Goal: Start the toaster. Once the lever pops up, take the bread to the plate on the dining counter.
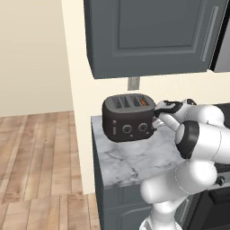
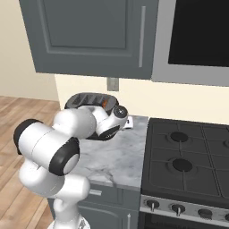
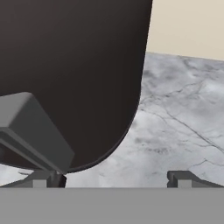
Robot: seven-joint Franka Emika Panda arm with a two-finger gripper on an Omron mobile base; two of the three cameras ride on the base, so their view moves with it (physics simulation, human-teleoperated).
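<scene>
Toaster (image 1: pixel 128 118) sits on the worktop (image 1: pixel 134 159); the gripper (image 3: pixel 113 177), jaws wide open and empty, is beside its lever (image 3: pixel 33 131). Press that lever straight down, firmly.

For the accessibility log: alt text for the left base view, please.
A dark grey toaster sits on a marble counter under a grey wall cabinet, with the white arm's open gripper at its right end. Wood floor lies to the left.

Arm (image 2: pixel 80 123) hides part of the toaster (image 2: pixel 89 97).
</scene>
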